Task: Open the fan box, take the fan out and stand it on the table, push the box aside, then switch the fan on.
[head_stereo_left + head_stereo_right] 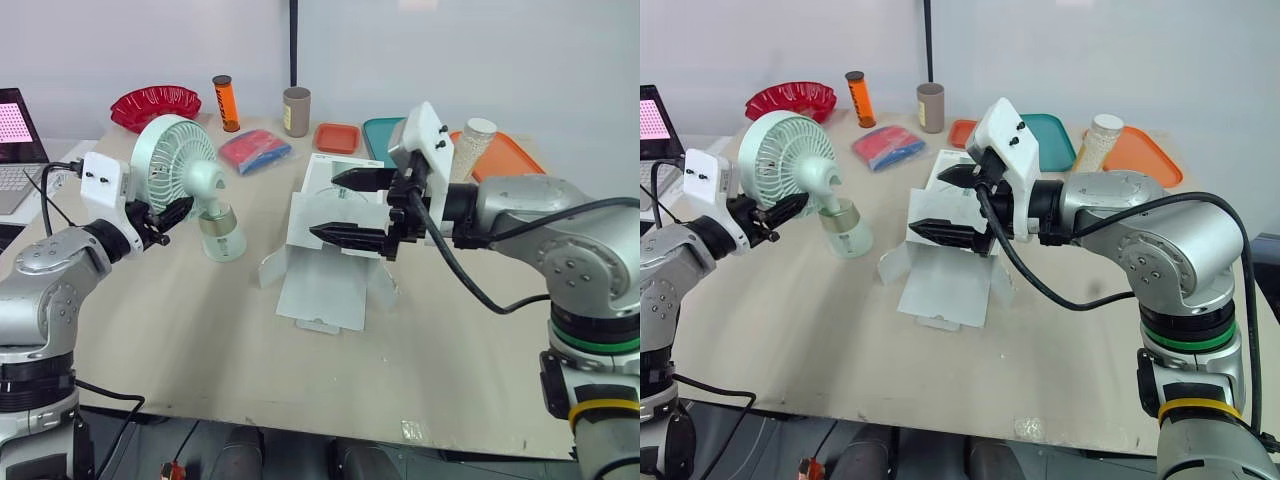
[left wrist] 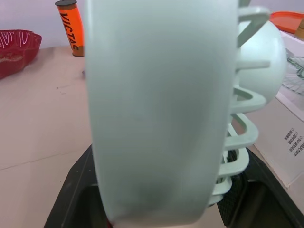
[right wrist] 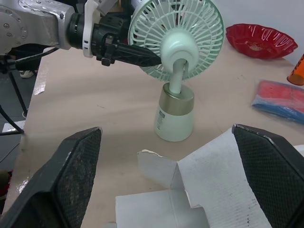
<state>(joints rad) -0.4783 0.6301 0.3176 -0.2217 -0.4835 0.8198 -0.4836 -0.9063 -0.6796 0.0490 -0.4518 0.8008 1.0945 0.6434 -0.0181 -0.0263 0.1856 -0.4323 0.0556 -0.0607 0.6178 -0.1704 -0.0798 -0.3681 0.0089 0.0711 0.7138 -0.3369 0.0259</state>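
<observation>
Fan [image 1: 178, 160] hides tips of the left fingers [image 1: 168, 214] (laptop [image 1: 15, 130] edge-cropped).

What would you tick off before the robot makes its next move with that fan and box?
1. The fan is out of the box: ok.
2. The fan base rests upright on the table: ok.
3. The left gripper is shut on the fan's rim: ok, but not yet let go.
4. The right gripper is open over the box, free to push: ok.
5. The box is pushed aside: not ok, it lies mid-table.
6. The fan is running: cannot tell.
</observation>
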